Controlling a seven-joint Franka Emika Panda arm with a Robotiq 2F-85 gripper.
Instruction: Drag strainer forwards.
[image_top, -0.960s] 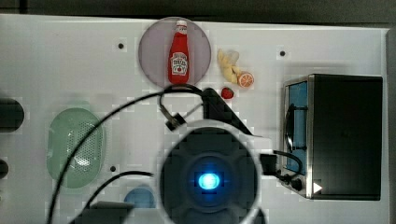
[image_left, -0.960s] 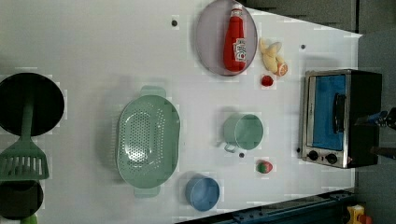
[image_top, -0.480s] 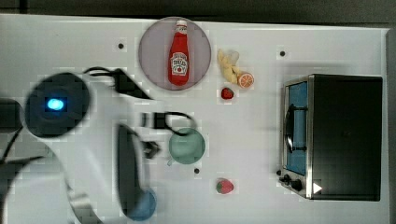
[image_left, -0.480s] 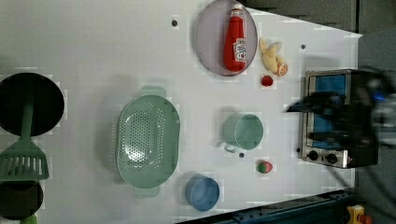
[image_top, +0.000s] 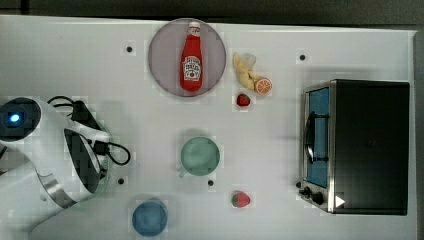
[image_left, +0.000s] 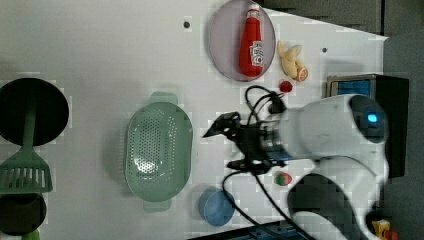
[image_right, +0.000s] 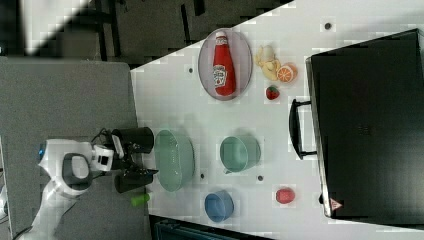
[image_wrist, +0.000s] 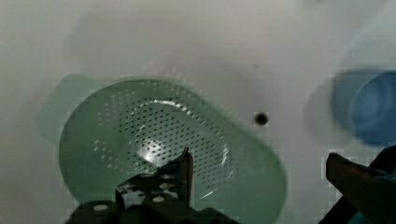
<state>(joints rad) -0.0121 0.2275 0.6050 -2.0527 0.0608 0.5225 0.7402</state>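
I've got the gripper (image_wrist: 257, 170) spread wide, holding nothing, hovering over the strainer (image_wrist: 168, 154), so next I'd drop onto its rim and hook it to drag.

Top view, from mug (image_top: 200, 156): bottle (image_top: 191, 57) on plate (image_top: 162, 47) above, toaster oven (image_top: 367, 145) right, cup (image_top: 149, 218) below-left, strainer (image_left: 157, 150) left under arm.
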